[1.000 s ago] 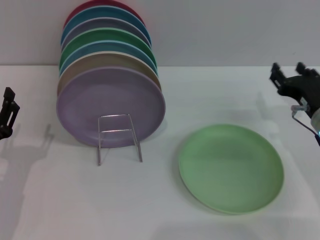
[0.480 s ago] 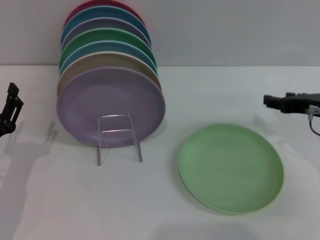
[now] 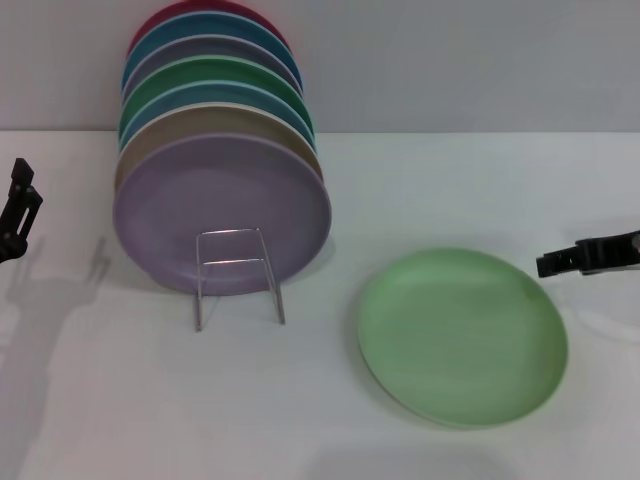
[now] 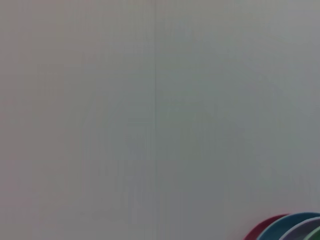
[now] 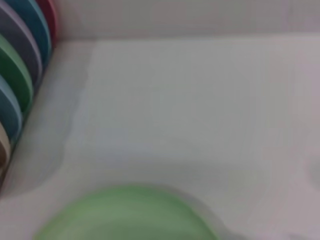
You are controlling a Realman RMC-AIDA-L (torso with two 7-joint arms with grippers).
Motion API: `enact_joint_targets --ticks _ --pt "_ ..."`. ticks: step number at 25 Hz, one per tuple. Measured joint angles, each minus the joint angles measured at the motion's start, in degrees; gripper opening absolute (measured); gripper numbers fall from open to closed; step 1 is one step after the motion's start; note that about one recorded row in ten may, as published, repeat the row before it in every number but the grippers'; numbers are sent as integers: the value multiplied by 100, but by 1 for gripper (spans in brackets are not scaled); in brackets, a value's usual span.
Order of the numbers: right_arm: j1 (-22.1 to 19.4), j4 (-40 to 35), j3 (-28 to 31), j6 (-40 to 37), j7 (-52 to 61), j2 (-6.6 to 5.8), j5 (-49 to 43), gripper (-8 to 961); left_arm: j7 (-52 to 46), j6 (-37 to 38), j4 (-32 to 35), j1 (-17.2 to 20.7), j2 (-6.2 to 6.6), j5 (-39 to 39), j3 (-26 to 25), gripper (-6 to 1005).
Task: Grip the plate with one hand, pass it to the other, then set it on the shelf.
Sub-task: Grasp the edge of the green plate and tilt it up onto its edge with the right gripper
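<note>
The light mint-green plate (image 3: 462,335) lies flat on the white table, right of centre; its far rim also shows in the right wrist view (image 5: 125,215). My right gripper (image 3: 558,262) is low at the right edge, side-on and pointing left. Its tips are just beside the plate's right rim and apart from it, and it looks open and empty. The wire shelf (image 3: 232,262) stands left of centre, its front loop bare. My left gripper (image 3: 18,208) hangs at the far left edge, away from everything.
Several plates stand upright in a row on the shelf, a lavender plate (image 3: 220,210) in front and a darker green plate (image 3: 215,75) farther back. Their edges show in the right wrist view (image 5: 20,75). The wall is right behind them.
My right gripper has come down from the upper right and turned sideways, now level with the plate's right rim. My left gripper has barely shifted. The plate has not moved.
</note>
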Motion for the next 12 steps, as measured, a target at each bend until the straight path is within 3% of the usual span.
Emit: enact_joint_targets --ticks 12 --pt "512 -1043 237 188 -28 -47 -299 622 5 -10 55 -48 3 -3 -103 769"
